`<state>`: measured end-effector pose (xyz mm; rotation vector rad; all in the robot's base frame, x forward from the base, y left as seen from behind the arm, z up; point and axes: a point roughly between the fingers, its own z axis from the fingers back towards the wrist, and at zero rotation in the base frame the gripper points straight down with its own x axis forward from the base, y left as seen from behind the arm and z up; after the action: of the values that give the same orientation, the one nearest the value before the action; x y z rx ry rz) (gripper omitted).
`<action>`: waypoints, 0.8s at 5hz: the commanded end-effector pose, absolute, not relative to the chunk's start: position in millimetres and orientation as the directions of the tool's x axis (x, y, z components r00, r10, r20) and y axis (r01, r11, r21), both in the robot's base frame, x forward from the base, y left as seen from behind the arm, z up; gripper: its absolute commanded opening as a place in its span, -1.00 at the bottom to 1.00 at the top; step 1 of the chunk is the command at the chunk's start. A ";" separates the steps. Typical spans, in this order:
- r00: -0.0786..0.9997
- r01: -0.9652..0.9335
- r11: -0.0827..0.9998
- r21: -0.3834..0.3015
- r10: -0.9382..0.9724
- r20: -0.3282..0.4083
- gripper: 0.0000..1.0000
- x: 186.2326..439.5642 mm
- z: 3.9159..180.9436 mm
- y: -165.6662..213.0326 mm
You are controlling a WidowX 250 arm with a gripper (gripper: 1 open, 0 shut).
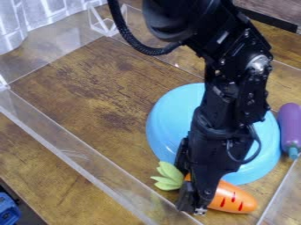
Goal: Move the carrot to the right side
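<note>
Where the blue plate [163, 123] sits at about three o'clock on the wooden worktop [83, 88], the carrot [233, 201] lies at its five-o'clock edge, leaves toward nine o'clock; the end effector [191, 200] is down over the carrot's leafy end; how far open it is, or whether it grips, I cannot tell; the eggplant [289, 127] lies just beyond the plate's three-o'clock edge.

Purple eggplant [289, 130] beside blue plate [168, 114]
</note>
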<state>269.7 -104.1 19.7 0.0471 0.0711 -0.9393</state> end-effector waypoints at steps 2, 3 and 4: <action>0.583 0.811 0.586 0.001 -0.807 -0.091 -1.00 266.0 12.8 -96.4; 0.587 0.807 0.590 -0.001 -0.804 -0.094 -1.00 266.0 12.3 -94.9; 0.592 0.804 0.595 -0.003 -0.801 -0.096 -1.00 266.1 11.6 -93.3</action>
<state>269.6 -103.5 18.8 0.0442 0.0742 -0.9344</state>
